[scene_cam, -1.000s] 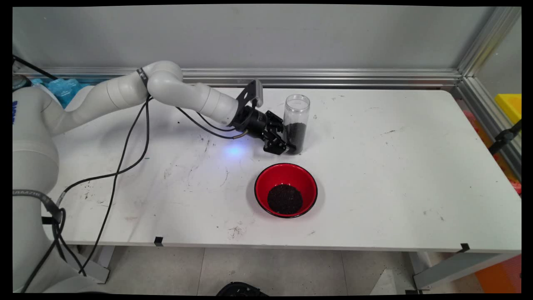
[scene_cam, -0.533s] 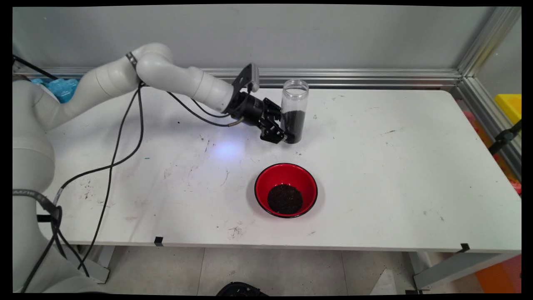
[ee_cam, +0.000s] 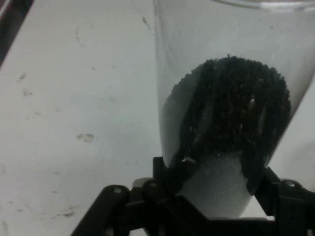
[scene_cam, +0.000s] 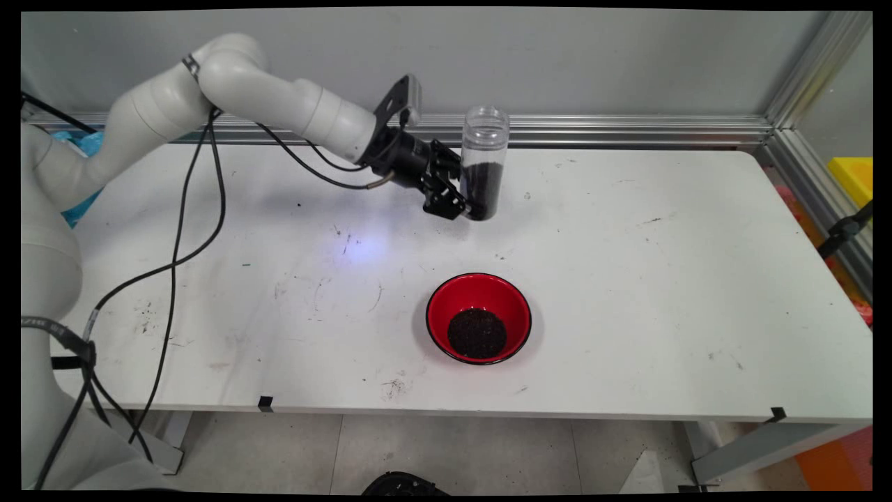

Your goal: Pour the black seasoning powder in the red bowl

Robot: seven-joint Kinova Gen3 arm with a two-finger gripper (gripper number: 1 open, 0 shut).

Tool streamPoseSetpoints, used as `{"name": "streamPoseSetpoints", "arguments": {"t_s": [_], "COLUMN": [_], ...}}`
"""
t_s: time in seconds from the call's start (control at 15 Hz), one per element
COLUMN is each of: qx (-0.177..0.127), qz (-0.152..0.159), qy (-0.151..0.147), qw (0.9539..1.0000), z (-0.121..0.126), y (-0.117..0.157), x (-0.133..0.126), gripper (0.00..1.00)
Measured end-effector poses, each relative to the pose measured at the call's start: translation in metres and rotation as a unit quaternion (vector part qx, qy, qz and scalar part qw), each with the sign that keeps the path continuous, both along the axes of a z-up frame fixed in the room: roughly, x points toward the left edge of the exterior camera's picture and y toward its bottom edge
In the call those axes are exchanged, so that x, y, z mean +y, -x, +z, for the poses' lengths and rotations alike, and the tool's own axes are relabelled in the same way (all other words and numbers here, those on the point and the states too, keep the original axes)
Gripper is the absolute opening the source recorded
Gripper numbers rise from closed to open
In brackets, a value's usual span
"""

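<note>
Clear plastic, tall and cylindrical, the open-topped jar (scene_cam: 482, 162) we see is about half filled with dark grains, upright and lifted off the white table (scene_cam: 627, 279). Our black two-finger gripper (scene_cam: 471, 204) clamps its lower part. Nearer us sits a red bowl (scene_cam: 479, 318) holding similar dark grains.

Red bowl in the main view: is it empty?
No. The red bowl holds a dark heap of granules at its bottom, like the dark fill in the clear jar held above the table.
</note>
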State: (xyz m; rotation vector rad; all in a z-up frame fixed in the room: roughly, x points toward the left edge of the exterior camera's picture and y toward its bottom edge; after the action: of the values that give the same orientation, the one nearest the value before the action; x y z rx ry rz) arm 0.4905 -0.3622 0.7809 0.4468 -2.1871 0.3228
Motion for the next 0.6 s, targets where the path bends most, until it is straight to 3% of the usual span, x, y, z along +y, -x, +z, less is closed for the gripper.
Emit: {"name": "streamPoseSetpoints", "arguments": {"t_s": [0.33, 0.6], "qx": [-0.015, -0.033], "qz": [-0.001, -0.023], "qy": [0.023, 0.056], "qw": [0.9996, 0.9976], "z": [0.022, 0.031], "y": [-0.007, -0.01], "x": [0.004, 0.011], "gripper": [0.0, 0.0]}}
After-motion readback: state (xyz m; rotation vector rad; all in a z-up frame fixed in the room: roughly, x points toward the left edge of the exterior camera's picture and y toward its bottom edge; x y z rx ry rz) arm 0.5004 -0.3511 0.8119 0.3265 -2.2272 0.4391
